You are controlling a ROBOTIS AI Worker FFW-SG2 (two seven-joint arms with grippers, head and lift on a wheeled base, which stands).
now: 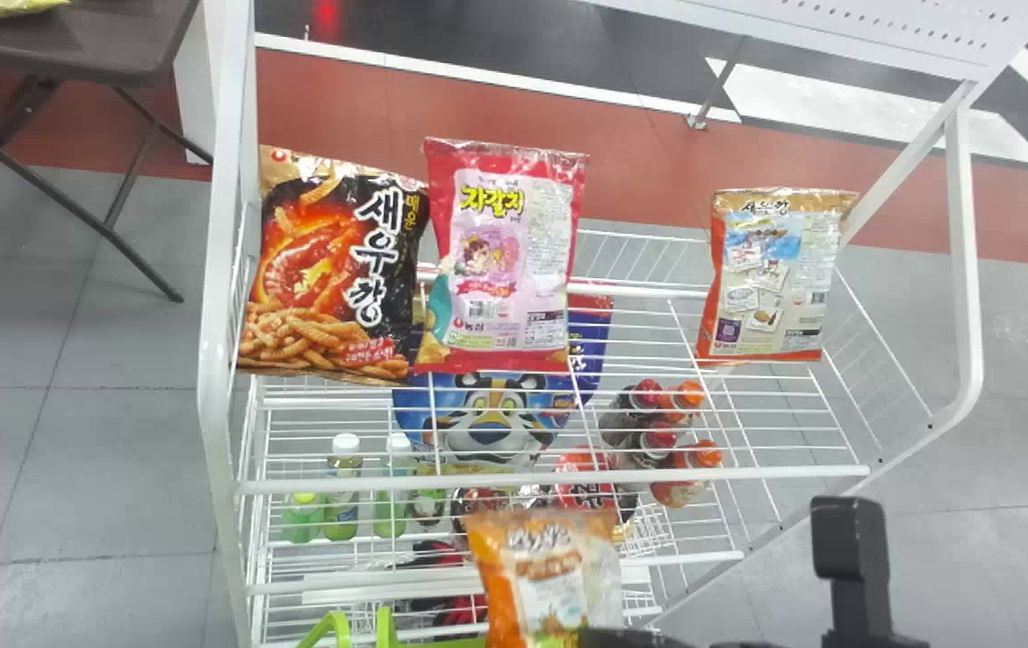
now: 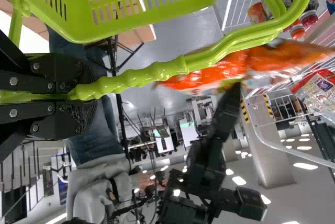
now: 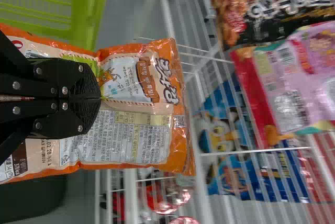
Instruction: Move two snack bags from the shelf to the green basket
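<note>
At the bottom edge of the head view, my right gripper (image 1: 608, 635) is shut on an orange snack bag (image 1: 536, 567), close to the green basket (image 1: 442, 642). In the right wrist view, that gripper (image 3: 99, 98) pinches the orange bag (image 3: 149, 135) at its middle, with the basket (image 3: 89, 17) beyond it. My left gripper (image 2: 76, 93) is shut on the basket's green handle (image 2: 157, 69) in the left wrist view. A black shrimp snack bag (image 1: 334, 265), a pink bag (image 1: 505, 261) and a beige-orange bag (image 1: 775, 274) stand on the top wire shelf (image 1: 658, 409).
Lower shelf levels hold several bottles (image 1: 392, 486), a blue tiger-print bag (image 1: 487, 423) and red packs (image 1: 586, 477). White posts (image 1: 217, 315) frame the rack. A dark folding table (image 1: 100, 36) stands at the back left.
</note>
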